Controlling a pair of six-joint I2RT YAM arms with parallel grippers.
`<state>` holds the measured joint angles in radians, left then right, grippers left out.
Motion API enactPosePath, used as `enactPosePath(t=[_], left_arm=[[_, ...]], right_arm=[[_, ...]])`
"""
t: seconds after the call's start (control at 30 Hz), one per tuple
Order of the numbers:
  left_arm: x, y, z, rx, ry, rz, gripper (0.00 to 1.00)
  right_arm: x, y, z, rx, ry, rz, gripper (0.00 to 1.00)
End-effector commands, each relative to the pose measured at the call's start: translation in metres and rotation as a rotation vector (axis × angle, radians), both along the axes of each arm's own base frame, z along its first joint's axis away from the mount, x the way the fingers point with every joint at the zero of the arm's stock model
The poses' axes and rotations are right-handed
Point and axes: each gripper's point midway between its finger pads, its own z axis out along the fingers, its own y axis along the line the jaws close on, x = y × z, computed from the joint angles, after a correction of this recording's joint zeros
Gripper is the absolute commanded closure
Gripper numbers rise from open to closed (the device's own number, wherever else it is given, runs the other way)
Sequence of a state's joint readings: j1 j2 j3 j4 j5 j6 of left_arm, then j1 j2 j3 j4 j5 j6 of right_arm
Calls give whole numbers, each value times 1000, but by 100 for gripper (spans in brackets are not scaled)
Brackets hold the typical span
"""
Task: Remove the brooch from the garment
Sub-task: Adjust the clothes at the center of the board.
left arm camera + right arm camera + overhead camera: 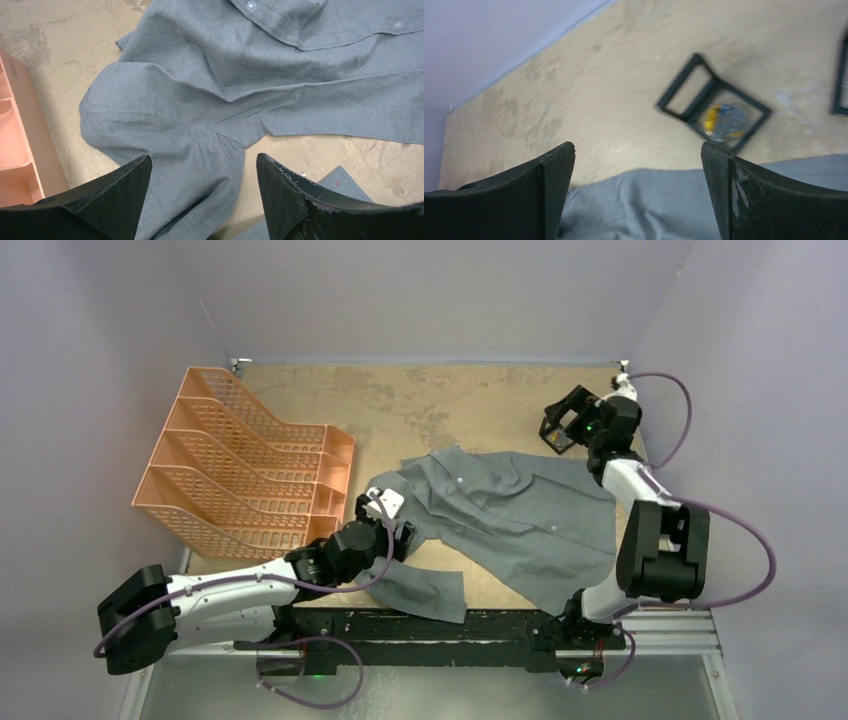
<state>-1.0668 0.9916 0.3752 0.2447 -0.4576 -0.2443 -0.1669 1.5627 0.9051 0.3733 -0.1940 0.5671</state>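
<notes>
Garment (pixel 200 90) lies rumpled beneath the gaping left claw (pixel 202 167).

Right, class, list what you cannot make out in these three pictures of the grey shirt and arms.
- Right wrist view: the yellow-and-blue item inside the black frame is blurred; brooch or not, unclear.
- Top view: the right arm hides part of the shirt's right edge; any brooch is too small.
- Left wrist view: the shirt is cut off by the top and right edges.

Black-framed item (pixel 719 120) blurred, contents unreadable; garment (pixel 200 100) cut off at right edge.
</notes>
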Motion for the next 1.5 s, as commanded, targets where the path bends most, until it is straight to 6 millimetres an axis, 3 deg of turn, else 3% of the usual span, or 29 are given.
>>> enactPosePath(t=[0.0,0.17,0.3,0.47,0.53,0.87,0.97,1.03,1.27,1.47], left_arm=[[11,-2,14,-52,-24,61,25],[12,-2,11,-78,19,95,25],[14,-1,10,-98,52,125,25],[22,2,-4,-152,150,157,24],[27,4,-7,-177,183,167,24],[35,5,8,-186,197,187,24],[39,-2,14,-185,200,179,24],[43,-9,23,-193,196,173,24],[69,-30,62,-198,151,163,24],[100,-55,65,-170,167,149,23]], right_arm=[[-22,51,20,-183,-38,206,2],[-40,108,48,-256,-125,370,3],[-57,157,60,-276,-176,507,8],[-74,206,49,-272,-174,642,18],[-78,218,33,-267,-148,681,21],[-113,239,-33,-278,-66,812,44],[-128,241,-49,-291,-36,831,62],[-140,243,-59,-285,-21,845,68],[-192,251,-100,-231,86,912,67],[-214,255,-112,-166,159,897,52]])
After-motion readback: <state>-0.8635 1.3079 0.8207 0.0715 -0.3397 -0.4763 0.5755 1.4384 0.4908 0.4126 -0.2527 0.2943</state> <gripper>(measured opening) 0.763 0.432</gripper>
